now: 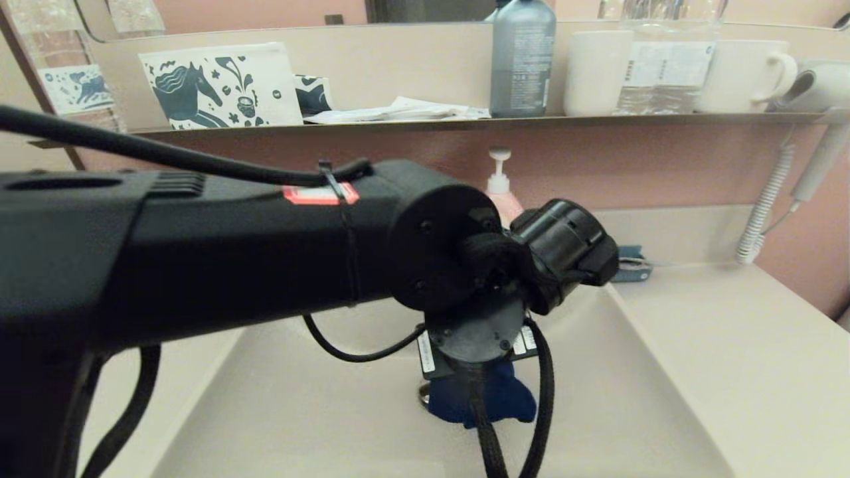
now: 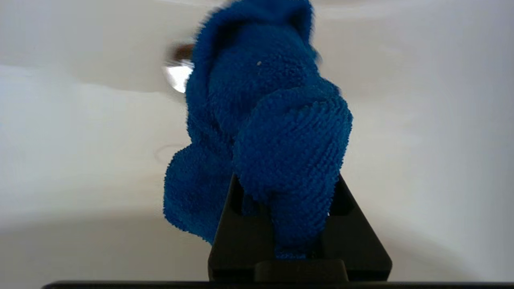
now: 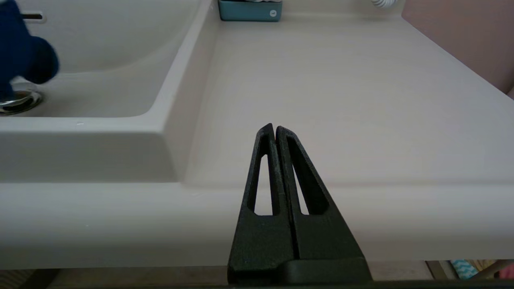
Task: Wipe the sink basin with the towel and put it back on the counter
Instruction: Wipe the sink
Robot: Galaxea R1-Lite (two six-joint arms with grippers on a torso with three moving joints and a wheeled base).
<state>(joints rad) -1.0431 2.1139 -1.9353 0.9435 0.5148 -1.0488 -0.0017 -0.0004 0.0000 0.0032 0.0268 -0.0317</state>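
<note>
The blue towel (image 2: pixel 265 128) is bunched up between the two black fingers of my left gripper (image 2: pixel 299 188), which is shut on it. In the head view the towel (image 1: pixel 495 401) hangs below my left wrist, low over the middle of the cream sink basin (image 1: pixel 319 405), beside the chrome drain plug (image 2: pixel 178 74). The basin (image 3: pixel 100 52), the drain plug (image 3: pixel 18 100) and an edge of the towel (image 3: pixel 24 60) also show in the right wrist view. My right gripper (image 3: pixel 275 129) is shut and empty, parked at the front edge of the counter (image 3: pixel 341 100), right of the basin.
A pink soap pump (image 1: pixel 501 189) and a teal box (image 1: pixel 631 262) stand behind the basin. The dark shelf (image 1: pixel 465 121) above carries a grey bottle (image 1: pixel 522 56), two white mugs (image 1: pixel 744 73) and a horse-print card (image 1: pixel 219 86). A hairdryer with coiled cord (image 1: pixel 764 206) hangs at right.
</note>
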